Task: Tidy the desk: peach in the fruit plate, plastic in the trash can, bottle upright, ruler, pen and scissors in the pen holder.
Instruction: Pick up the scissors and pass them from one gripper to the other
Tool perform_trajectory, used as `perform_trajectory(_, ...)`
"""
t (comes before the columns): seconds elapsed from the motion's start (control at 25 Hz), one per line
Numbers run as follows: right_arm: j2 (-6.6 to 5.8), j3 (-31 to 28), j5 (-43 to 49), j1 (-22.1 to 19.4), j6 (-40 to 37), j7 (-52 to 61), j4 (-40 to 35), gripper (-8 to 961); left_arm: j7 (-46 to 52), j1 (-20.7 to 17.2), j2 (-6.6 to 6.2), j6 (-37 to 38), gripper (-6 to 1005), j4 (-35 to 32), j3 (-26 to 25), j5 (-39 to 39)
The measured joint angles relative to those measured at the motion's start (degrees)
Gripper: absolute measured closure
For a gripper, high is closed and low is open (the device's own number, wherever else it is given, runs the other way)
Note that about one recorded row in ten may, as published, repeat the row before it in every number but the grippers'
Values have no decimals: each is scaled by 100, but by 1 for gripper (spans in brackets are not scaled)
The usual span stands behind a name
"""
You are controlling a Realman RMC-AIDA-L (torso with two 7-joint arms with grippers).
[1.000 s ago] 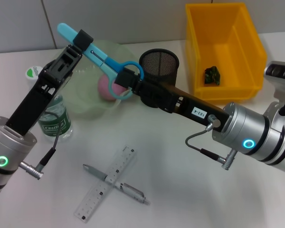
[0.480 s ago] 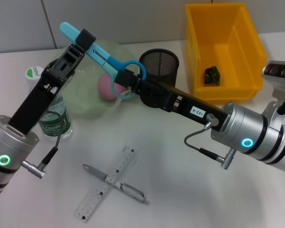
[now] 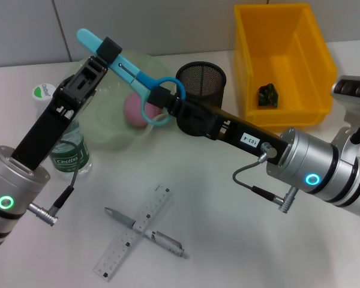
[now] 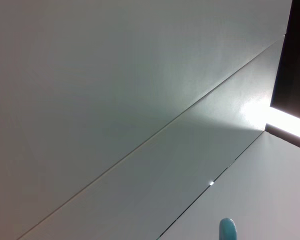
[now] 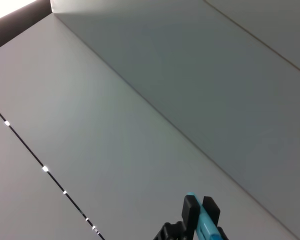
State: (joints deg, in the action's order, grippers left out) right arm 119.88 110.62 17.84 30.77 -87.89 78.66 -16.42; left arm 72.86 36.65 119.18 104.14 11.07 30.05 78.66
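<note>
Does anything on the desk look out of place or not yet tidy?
Yes. The ruler and pen lie crossed on the desk, not in the pen holder. The scissors hang in the air, with the left claw at the blades and the right claw at the handle.

White bench (image 3: 240,240) seen spread across head view, surface matte, soft shadows cast on it. Grey panelled wall (image 3: 168,24) seen behind bench, thin dark seam run down it at left. Ceiling panels (image 4: 115,100) shown in wrist views, split by straight dark joints. Bright light strip (image 4: 285,117) caught at panel edge.
</note>
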Motion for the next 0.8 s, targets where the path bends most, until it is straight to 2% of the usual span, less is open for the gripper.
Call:
perform_trajectory(0.08, 0, 9, 0, 5, 0, 0, -2, 748, 0, 3, 0, 0, 896, 0, 0, 0)
perform_trajectory(0.52, 0, 21, 23, 25, 8, 50, -12, 846, 0, 9, -1, -1, 896, 0, 5, -8)
perform_trajectory(0.8, 0, 22, 25, 14, -17, 23, -10, 862, -16, 1, 0, 39, 874, -41, 42, -1)
